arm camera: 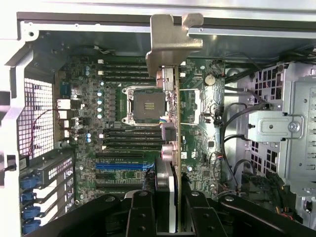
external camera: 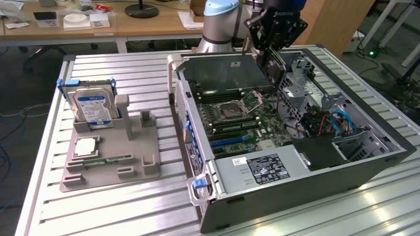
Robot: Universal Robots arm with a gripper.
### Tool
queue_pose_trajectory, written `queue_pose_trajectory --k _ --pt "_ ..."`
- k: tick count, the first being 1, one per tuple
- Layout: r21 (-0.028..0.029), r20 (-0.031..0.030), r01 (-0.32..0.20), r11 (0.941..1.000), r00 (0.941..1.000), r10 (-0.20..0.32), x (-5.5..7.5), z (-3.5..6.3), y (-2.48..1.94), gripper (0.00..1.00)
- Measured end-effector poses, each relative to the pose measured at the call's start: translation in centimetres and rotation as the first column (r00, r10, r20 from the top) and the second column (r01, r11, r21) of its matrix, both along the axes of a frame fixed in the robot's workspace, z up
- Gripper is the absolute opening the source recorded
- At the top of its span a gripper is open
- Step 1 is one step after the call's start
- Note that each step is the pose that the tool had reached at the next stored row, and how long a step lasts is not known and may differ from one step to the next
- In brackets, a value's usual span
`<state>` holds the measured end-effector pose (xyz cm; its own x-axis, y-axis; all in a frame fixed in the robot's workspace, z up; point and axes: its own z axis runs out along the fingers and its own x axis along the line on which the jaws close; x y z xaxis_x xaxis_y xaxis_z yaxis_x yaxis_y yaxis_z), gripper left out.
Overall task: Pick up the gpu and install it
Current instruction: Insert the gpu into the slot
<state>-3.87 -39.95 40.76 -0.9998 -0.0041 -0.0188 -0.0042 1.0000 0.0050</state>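
Gpu point(arm camera: 170, 49) edge-on in hand point(arm camera: 169, 207)

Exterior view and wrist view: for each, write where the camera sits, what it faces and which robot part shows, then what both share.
Exterior view: off the arm, raised, looking down at an angle on the open computer case and slatted table; the arm and gripper show above the case.
Wrist view: on the wrist, looking along the gripper into the case at the motherboard; the fingers show, shut on the graphics card.
Shared: the case, motherboard, gripper and graphics card.
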Motion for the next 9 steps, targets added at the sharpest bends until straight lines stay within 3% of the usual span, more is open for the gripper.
queue_pose_trajectory --k 5,9 --pt "0.0000 -0.0001 -0.072 0.9974 0.9974 0.072 -0.01 0.00 0.00 0.28" --pt "-0.0001 -0.0001 -0.132 0.9913 0.9913 0.132 -0.02 0.00 0.00 0.28"
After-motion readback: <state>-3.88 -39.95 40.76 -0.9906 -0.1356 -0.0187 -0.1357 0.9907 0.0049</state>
